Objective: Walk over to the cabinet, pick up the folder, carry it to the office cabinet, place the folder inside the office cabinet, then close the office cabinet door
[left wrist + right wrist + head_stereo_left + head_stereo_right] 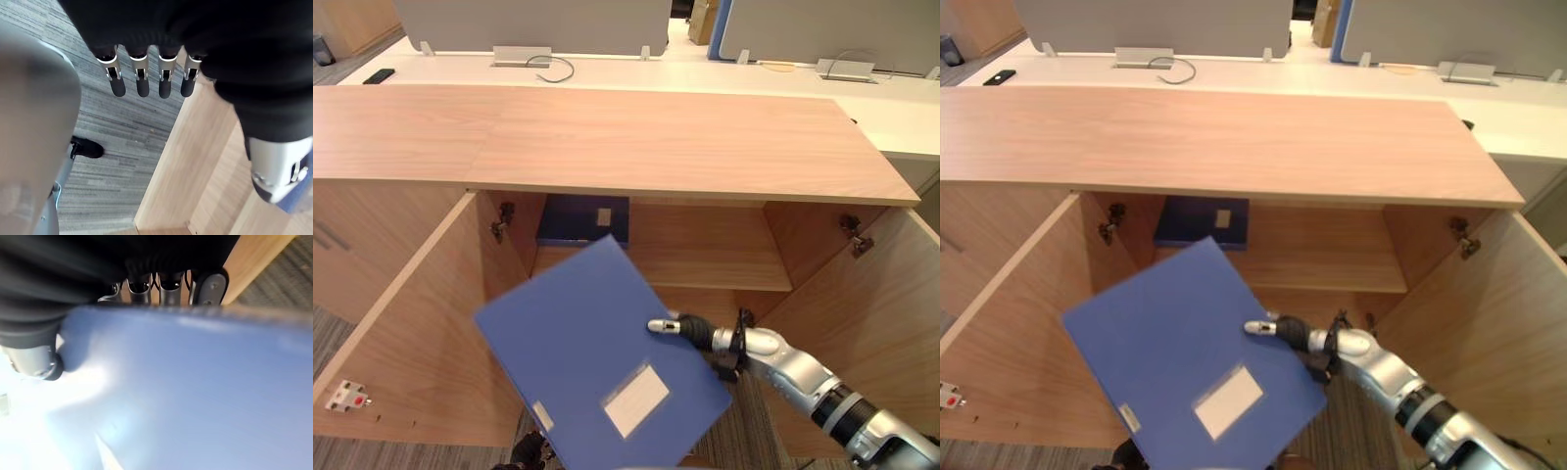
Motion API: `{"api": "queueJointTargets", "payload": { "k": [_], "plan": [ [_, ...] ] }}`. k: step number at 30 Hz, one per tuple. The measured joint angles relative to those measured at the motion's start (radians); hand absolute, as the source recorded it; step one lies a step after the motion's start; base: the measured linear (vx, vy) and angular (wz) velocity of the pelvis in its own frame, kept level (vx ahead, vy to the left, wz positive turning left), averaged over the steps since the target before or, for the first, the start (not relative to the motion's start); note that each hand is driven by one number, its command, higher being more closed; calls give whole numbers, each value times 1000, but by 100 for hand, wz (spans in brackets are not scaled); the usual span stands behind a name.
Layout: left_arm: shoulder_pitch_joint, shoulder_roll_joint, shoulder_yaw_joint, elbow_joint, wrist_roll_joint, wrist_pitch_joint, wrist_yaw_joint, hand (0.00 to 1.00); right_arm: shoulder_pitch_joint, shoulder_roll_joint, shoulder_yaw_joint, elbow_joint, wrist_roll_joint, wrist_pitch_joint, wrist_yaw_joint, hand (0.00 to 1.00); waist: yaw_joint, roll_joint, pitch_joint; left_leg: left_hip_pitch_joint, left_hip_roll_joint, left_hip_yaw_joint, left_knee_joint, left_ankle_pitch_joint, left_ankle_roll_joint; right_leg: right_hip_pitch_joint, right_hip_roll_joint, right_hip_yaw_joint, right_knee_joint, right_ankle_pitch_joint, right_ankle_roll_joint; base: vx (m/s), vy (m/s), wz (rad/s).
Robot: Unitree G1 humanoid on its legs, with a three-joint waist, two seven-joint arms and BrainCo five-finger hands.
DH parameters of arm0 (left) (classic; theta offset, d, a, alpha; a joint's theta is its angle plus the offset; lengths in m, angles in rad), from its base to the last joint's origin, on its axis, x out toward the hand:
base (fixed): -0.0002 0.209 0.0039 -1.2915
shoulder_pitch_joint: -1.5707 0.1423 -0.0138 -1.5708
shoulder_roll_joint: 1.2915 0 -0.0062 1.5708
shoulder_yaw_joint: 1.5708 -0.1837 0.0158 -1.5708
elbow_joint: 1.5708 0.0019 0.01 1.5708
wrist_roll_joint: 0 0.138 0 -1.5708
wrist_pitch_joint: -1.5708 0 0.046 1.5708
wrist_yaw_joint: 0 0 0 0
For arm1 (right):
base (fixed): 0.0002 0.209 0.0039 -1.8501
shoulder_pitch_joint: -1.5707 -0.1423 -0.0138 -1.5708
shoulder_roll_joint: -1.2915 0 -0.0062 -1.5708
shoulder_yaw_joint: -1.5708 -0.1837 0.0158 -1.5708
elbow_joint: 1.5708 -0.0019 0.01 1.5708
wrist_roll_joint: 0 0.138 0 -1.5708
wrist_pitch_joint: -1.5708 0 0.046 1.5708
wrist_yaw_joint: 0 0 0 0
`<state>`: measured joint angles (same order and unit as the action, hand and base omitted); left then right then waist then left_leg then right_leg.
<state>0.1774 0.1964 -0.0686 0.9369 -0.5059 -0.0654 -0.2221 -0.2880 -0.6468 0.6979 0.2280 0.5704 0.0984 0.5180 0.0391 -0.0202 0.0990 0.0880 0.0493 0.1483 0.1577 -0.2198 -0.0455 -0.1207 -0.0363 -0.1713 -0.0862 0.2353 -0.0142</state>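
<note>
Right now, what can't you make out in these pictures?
- Cabinet floor: eye views, hidden behind the folder.
- Folder's near corner: cut off by the eye views' bottom edge.
- Label: eye views, any writing is too small to tell.
- Left hand: left wrist view, the picture's edge cuts off whether its thumb touches the folder.
</note>
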Motion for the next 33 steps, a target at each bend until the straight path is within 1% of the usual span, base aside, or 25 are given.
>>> {"api": "queueJointTargets", "payload": {
  "k": [2, 4, 5, 7, 9, 12, 14, 15, 16, 17, 18, 19, 20, 21, 23, 24, 25, 26, 28, 29, 31, 32, 33],
  "plan": [
    [-3, -8, 41, 40, 30, 0, 2, 0, 1, 22, -1, 48, -37, 0, 3, 100, -1, 3, 3, 1, 1, -3, -3, 0, 0, 1, 1, -3, 0, -2, 1, 3, 25, 5],
    [-3, -15, 90, 84, 82, 2, 15, 0, 6, 60, -7, 112, -98, -1, 4, 100, -1, 4, 3, 4, 2, -16, -12, 5, -2, 5, 0, -16, 0, -7, 1, 12, 24, 14],
    [-2, -16, 98, 93, 93, 3, 19, 0, 6, 71, -7, 129, -115, -1, 4, 100, -1, 4, 3, 4, 2, -19, -13, 6, -2, 6, 0, -19, 0, -9, 1, 13, 28, 15],
    [5, -18, 124, 99, 150, 9, 22, 0, 7, 108, -9, 183, -184, -4, 4, 100, 1, 5, 4, 6, 4, -26, -15, 6, -2, 10, 0, -27, 0, -13, 2, 9, 39, 11],
    [3, -23, 137, 115, 162, 11, 24, 0, 7, 136, -13, 236, -234, -6, 1, 100, 4, 10, 8, 19, 6, -33, -20, 6, -2, 25, 0, -35, 0, -18, 3, 7, 47, 13],
    [5, -33, 152, 116, 165, 15, 27, 0, 8, 193, -76, 327, -293, -9, -3, 100, 7, 17, 15, 29, 3, -43, -32, 10, 0, 34, 0, -44, -1, -22, 6, -13, 52, 10],
    [3, -41, 160, 115, 163, 16, 33, 0, -4, 267, -201, 425, -328, -15, -64, 100, 11, 26, 23, 29, 1, -47, -35, 12, 1, 34, -2, -47, -2, -23, 7, -27, 61, 5],
    [3, -45, 165, 114, 159, 16, 36, 0, -17, 287, -240, 469, -330, -15, -98, 100, 11, 28, 25, 29, 1, -48, -37, 13, 1, 34, -2, -47, -2, -23, 8, -19, 66, 4],
    [2, -47, 166, 113, 152, 16, 40, 0, -32, 310, -309, 520, -314, -15, -142, 100, 16, 31, 27, 31, 1, -50, -43, 16, 1, 34, -2, -49, -2, -24, 8, -8, 51, 3],
    [1, -49, 166, 113, 150, 16, 41, 0, -38, 321, -349, 539, -310, -16, -160, 100, 18, 33, 29, 33, 1, -51, -48, 18, 0, 34, -2, -51, -2, -25, 8, 0, 46, 5],
    [2, -53, 169, 113, 140, 16, 43, 0, -59, 344, -436, 584, -274, -18, -206, 100, 20, 38, 32, 34, 1, -54, -53, 20, 0, 34, -2, -55, -1, -26, 8, 4, 36, 7],
    [1, -55, 168, 112, 132, 16, 48, 0, -78, 358, -497, 618, -225, -20, -245, 100, 20, 41, 34, 34, 1, -57, -55, 21, 0, 34, -3, -59, -1, -27, 8, 7, 54, 12],
    [1, -59, 169, 112, 115, 16, 55, 0, -100, 373, -574, 658, -149, -26, -292, 100, 20, 45, 36, 34, 1, -65, -60, 25, 0, 35, -4, -68, 0, -29, 8, 7, 43, 15],
    [1, -59, 169, 111, 110, 16, 60, 0, -112, 382, -615, 679, -97, -35, -316, 100, 20, 46, 36, 35, 1, -72, -66, 29, 0, 35, -5, -74, 0, -31, 8, 15, 49, 25],
    [-3, -64, 171, 103, 94, 15, 77, 0, -138, 408, -753, 731, 93, -69, -389, 100, 20, 46, 36, 36, -1, -102, -79, 41, -3, 42, -8, -103, 0, -36, 6, 19, 38, 35],
    [-3, -66, 172, 99, 91, 15, 81, 0, -142, 413, -774, 741, 155, -83, -405, 100, 20, 46, 36, 37, 1, -107, -82, 43, -3, 44, -9, -108, 0, -36, 6, 19, 55, 32],
    [-3, -70, 173, 89, 78, 14, 88, 0, -149, 423, -809, 753, 261, -104, -431, 100, 22, 46, 37, 37, 2, -116, -83, 46, -4, 49, -14, -121, -1, -37, 5, 13, 51, 23],
    [-4, -72, 174, 88, 73, 14, 90, 0, -152, 430, -827, 754, 307, -112, -440, 100, 24, 47, 37, 37, 1, -124, -83, 47, -4, 52, -16, -128, -1, -39, 5, 6, 63, 31],
    [-4, -78, 182, 80, 68, 11, 110, 0, -153, 451, -879, 758, 460, -148, -467, 100, 22, 48, 37, 36, -1, -157, -83, 54, -4, 69, -26, -162, -5, -46, 6, -17, 53, 42],
    [-4, -81, 186, 80, 67, 9, 114, 0, -154, 458, -900, 761, 486, -155, -473, 100, 23, 48, 37, 36, -3, -166, -84, 56, -4, 74, -29, -173, -5, -48, 8, -27, 52, 49],
    [-3, -94, 209, 80, 60, 6, 130, 0, -160, 479, -961, 768, 565, -187, -510, 100, 25, 49, 40, 25, -9, -213, -90, 69, -6, 85, -41, -218, -5, -55, 15, -43, 40, 57],
    [-3, -97, 213, 80, 60, 6, 134, 0, -161, 484, -978, 768, 580, -193, -519, 100, 25, 49, 40, 20, -10, -226, -91, 72, -7, 87, -45, -232, -5, -57, 17, -40, 25, 72],
    [-2, -101, 220, 80, 60, 5, 144, 0, -163, 501, -1018, 768, 620, -214, -538, 100, 26, 50, 42, 13, -10, -258, -93, 80, -9, 95, -54, -262, -5, -61, 19, -20, 30, 70]
  ]
}}
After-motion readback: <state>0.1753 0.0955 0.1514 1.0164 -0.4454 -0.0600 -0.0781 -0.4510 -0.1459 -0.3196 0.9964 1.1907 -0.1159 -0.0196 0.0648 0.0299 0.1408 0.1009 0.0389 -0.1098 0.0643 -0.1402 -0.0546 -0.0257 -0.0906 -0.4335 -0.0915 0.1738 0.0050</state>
